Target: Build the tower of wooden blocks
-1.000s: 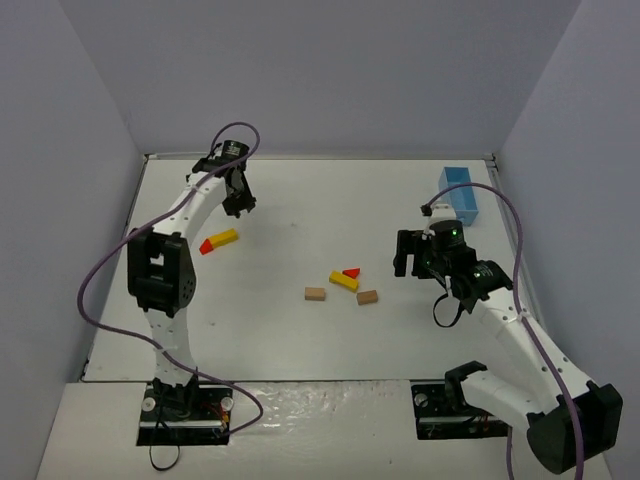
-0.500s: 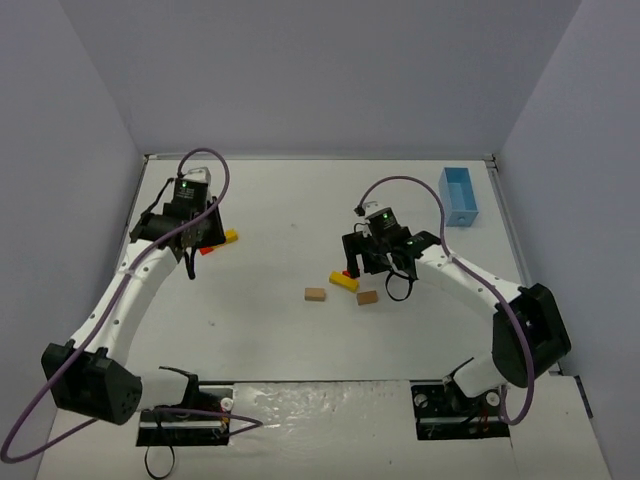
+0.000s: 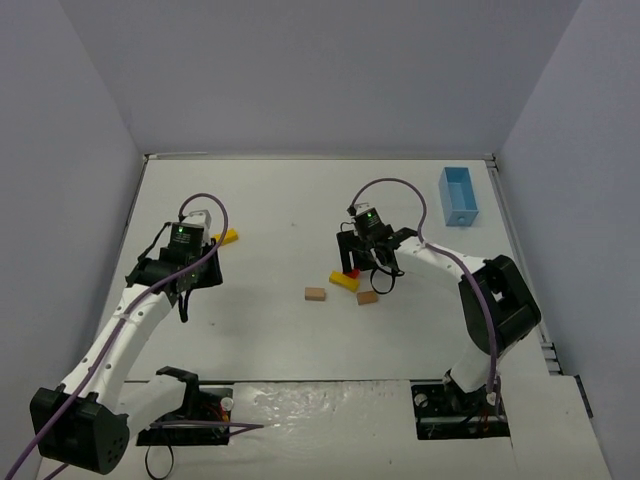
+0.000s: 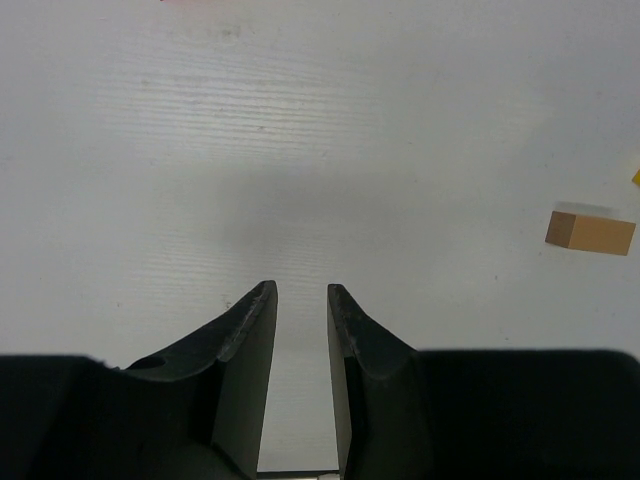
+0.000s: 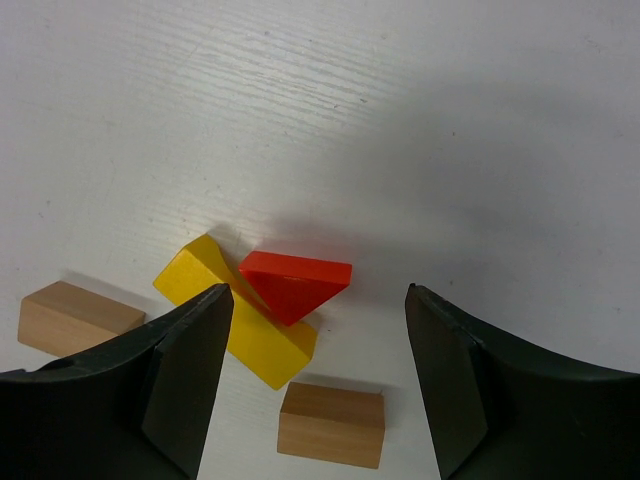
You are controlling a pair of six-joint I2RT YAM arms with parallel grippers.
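1. Right gripper: the jaws are spread wide and hold nothing. The fingers stand one on each side of the red wedge, with clear space on both sides. Judged: this straddle is the set-up for closing on the wedge.
2. The red wedge touches the yellow block. Whether it leans on that block or only lies against it cannot be told. One finger stands just beside the yellow block, so closing could nudge the block.
3. The first tan block lies beyond that same finger. The second tan block lies just past the yellow block's end. Both lie flat and apart from the wedge.
4. Left gripper: the jaws stand a narrow slit apart with nothing between them. It hangs over bare table toward the left edge. Judged: it is parked clear so that the right arm can work.
5. No tower stands yet, and no piece rests squarely on another. The cluster of four lies near the table's middle, slightly toward the right edge.
6. A second yellow block lies toward the left edge, just beside the left wrist.
7. The blue box sits by the far right corner, well apart from the blocks.
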